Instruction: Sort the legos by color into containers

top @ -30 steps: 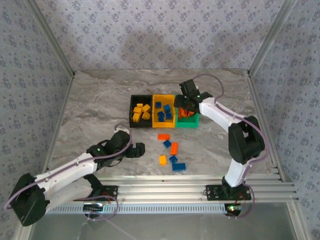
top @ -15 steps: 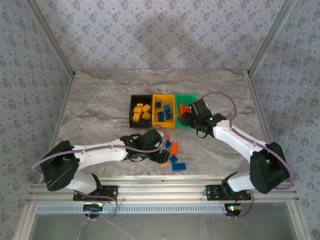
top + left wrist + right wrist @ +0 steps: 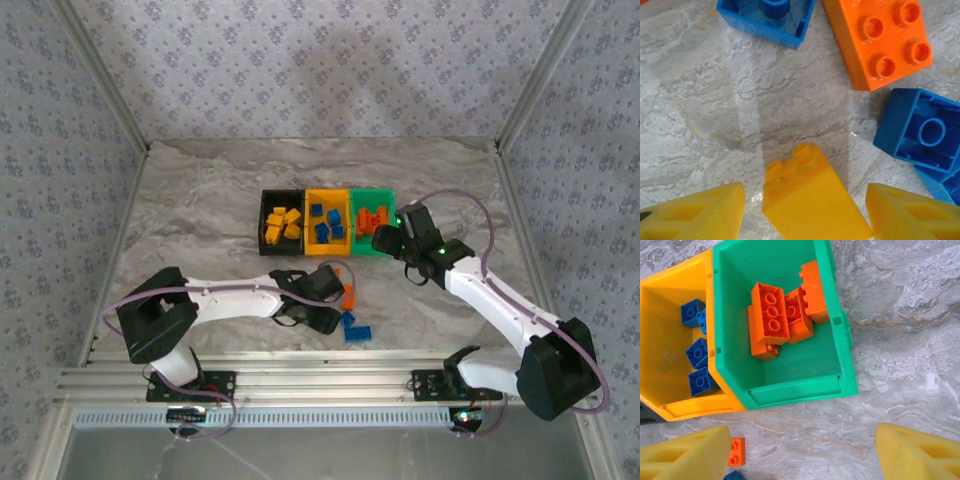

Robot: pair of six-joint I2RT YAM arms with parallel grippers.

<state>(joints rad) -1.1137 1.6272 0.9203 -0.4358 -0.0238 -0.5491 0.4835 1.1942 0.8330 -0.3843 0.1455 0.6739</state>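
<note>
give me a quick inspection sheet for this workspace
surface: marbled table, no spills seen
job's things: black bin holds yellow bricks; yellow bin holds blue bricks; green bin holds orange bricks; loose bricks lie on the table in front of the bins
clutter: nothing seen
end effectors: left end effector open, straddling a loose yellow brick; right end effector open, empty, over the table beside the green bin
cables: purple cables loop off both arms, no snag seen
surroundings: patterned walls, metal frame
</note>
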